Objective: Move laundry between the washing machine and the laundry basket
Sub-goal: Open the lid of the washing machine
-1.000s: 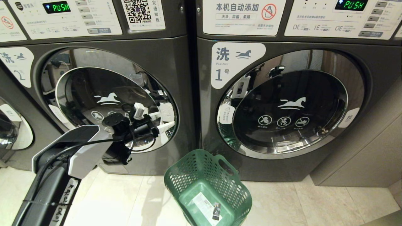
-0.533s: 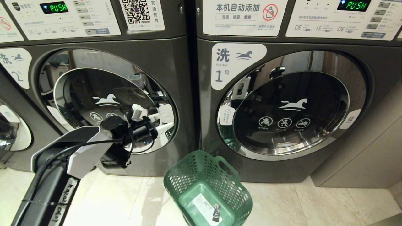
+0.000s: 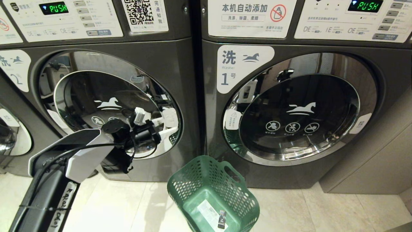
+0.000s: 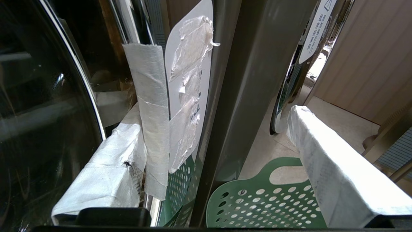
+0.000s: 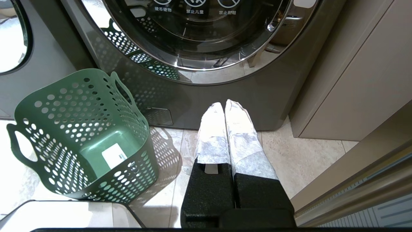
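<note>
Slipping off the taped door tab (image 4: 180, 106) looks the main risk: the left gripper (image 3: 159, 127) stands spread wide at the right rim of the washing machine (image 3: 106, 106), one finger against the chrome edge, and a glancing pull would leave the round door shut. The right gripper (image 5: 225, 129) hangs low over the floor, fingers pressed together. No laundry shows; it may be behind the dark glass. The laundry basket (image 3: 193, 180), green and full of holes, stands empty just beside the washer.
</note>
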Motion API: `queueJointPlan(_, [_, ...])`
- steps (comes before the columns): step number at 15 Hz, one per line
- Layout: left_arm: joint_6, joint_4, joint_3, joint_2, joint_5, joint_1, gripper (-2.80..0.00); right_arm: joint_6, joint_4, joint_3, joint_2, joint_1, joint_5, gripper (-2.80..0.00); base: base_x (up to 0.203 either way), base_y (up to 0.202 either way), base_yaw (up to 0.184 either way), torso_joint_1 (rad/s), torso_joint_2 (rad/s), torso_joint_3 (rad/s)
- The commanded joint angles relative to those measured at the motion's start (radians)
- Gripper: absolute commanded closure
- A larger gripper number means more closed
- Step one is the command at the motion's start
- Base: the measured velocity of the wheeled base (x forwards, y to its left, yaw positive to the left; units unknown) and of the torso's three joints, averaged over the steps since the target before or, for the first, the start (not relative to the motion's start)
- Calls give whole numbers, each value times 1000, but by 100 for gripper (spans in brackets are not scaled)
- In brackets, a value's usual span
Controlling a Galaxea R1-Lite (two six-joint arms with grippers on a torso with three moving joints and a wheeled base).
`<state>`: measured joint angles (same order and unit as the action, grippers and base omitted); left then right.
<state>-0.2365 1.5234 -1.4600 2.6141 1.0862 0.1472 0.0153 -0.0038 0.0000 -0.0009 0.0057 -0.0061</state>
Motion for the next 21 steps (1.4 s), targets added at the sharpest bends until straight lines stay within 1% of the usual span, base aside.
queueJointPlan(1, [-1,7,3,-9,8,35,-280,0,-1,0,1,0,0,0,0,0,0,0,0,0])
queueJointPlan(2, [-1,7,7,-14,8,35,-280,0,-1,0,1,0,0,0,0,0,0,0,0,0])
queueJointPlan(4, [8,7,60,-31,11,35,-280,0,-1,0,1,0,0,0,0,0,0,0,0,0])
queueJointPlan(6, [45,7,116,-43,32,35,-280,0,-1,0,1,0,0,0,0,0,0,0,0,0])
queueJointPlan(7, [55,7,127,-46,35,35,-280,0,-1,0,1,0,0,0,0,0,0,0,0,0])
queueJointPlan(9, [54,7,125,-46,32,33,-280,0,-1,0,1,0,0,0,0,0,0,0,0,0])
queueJointPlan(12, [61,7,125,-41,24,13,-280,0,-1,0,1,0,0,0,0,0,0,0,0,0])
queueJointPlan(14, [62,7,125,-35,19,-27,-280,0,-1,0,1,0,0,0,0,0,0,0,0,0])
queueJointPlan(16, [55,7,123,-29,20,-87,-280,0,-1,0,1,0,0,0,0,0,0,0,0,0])
queueJointPlan(21, [67,7,120,-11,17,-271,-280,0,-1,0,1,0,0,0,0,0,0,0,0,0])
